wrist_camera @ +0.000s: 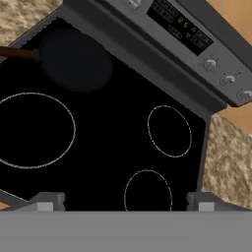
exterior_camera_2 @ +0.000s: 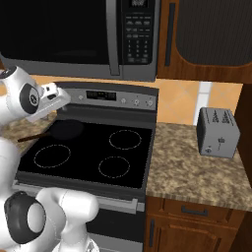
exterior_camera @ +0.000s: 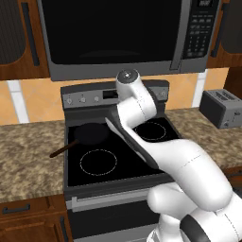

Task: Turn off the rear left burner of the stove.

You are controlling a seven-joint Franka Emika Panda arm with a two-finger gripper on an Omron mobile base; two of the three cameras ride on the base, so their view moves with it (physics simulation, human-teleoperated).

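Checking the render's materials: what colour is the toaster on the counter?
Grey, a silvery metal look; the toaster shows best in the right base view.

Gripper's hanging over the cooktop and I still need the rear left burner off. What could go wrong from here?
1. The knobs sit close together on the back panel, so the gripper could turn the wrong one.
2. A dark pan covers the rear left burner, its handle sticking out over the counter; a low reach could knock it.

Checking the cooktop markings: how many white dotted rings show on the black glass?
3: a large ring at front left, a smaller ring at front right, another smaller ring at rear right. The rear left burner shows just a dark patch.
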